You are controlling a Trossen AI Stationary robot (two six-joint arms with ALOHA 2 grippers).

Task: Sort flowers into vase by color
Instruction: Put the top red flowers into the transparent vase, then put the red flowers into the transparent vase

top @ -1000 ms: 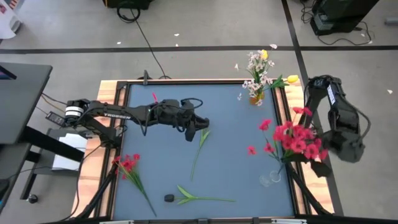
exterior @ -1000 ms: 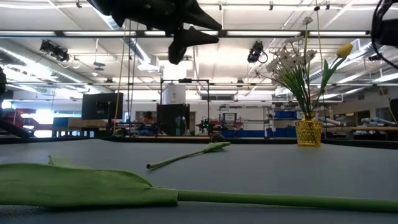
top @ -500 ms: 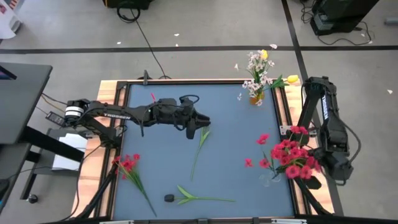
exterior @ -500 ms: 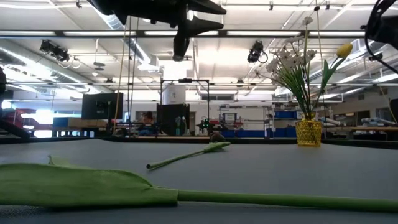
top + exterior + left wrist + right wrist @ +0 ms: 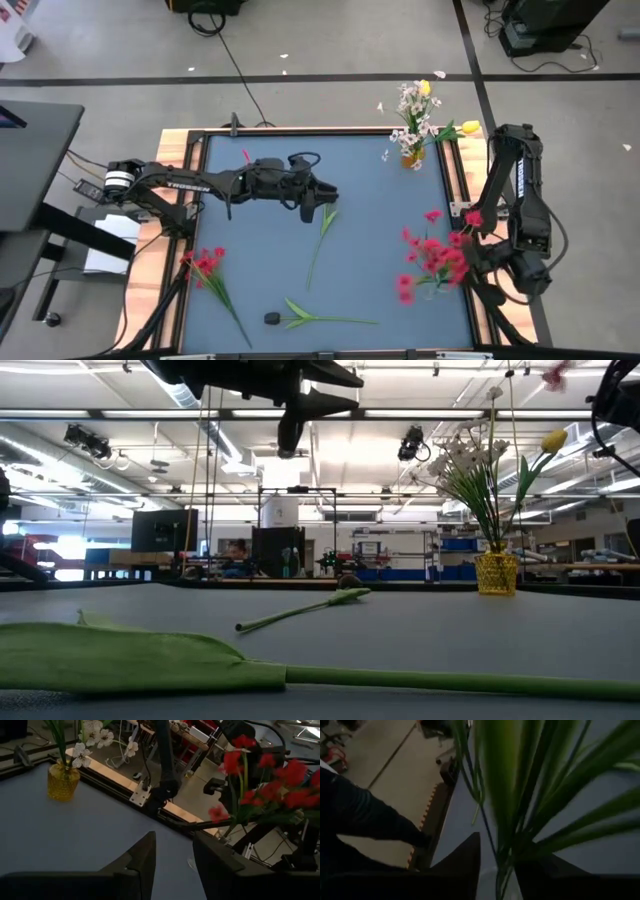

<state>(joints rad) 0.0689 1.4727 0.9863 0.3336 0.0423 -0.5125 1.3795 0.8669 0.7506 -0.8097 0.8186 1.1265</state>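
Note:
My right gripper (image 5: 480,265) is at the table's right edge, opening around a bunch of red flowers (image 5: 432,255) whose blossoms reach out over the blue table; the left wrist view also shows these red flowers (image 5: 270,785). My left gripper (image 5: 325,207) hangs open above mid-table, over the head end of a lone green-stemmed flower (image 5: 320,238) that lies flat. A yellow vase (image 5: 412,156) at the far right corner holds white sprays and yellow tulips. A red flower (image 5: 207,270) and a dark-headed bud with long leaves (image 5: 305,318) also lie flat. My right gripper is letting go of the bunch's green stems (image 5: 502,867) between its two fingers, coming from the table's right side. The bunch is in the clear glass vase and tilted, its blossoms (image 5: 425,250) pointing toward the table's left.
A faint clear glass vase (image 5: 432,287) stands near the right edge, under the red bunch. The wooden table frame (image 5: 180,150) borders the blue mat. In the low view the yellow vase (image 5: 495,572) stands at the far right, and a long leaf (image 5: 130,658) lies close.
My right gripper has moved toward the table's near edge and come down. The red bunch has swung from upright beside the right edge to slanting out over the mat, blossoms toward the left. My left gripper has risen a little in place.

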